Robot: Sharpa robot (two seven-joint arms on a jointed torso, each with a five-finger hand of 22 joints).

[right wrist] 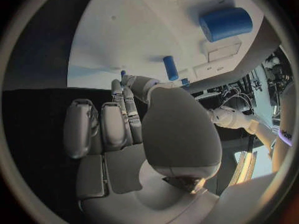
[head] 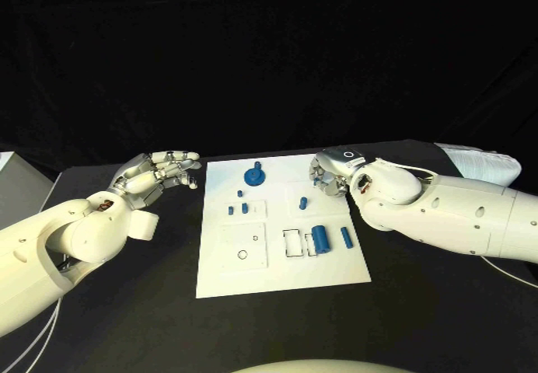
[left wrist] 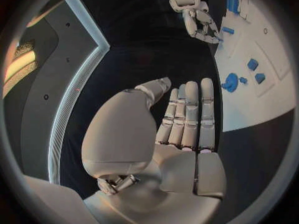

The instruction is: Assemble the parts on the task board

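Observation:
The white task board (head: 281, 264) lies in the middle of the black table. A blue round knob (head: 256, 176) stands near its far edge, with small blue parts (head: 236, 209) just in front of it. A blue peg (head: 302, 203) lies mid-board, and a thick blue cylinder (head: 321, 238) and a slim blue piece (head: 347, 238) lie at the right. My left hand (head: 162, 175) hovers off the board's far left corner; its fingers (left wrist: 190, 114) are stretched out and hold nothing. My right hand (head: 331, 175) hangs over the board's far right corner, holding a small blue part in its fingertips near the peg (right wrist: 170, 67).
Empty outlined slots (head: 294, 242) and small holes (head: 243, 254) mark the board's near half. A pale box (head: 17, 186) stands at the table's left edge. My right forearm (head: 448, 214) lies beside the board's right side.

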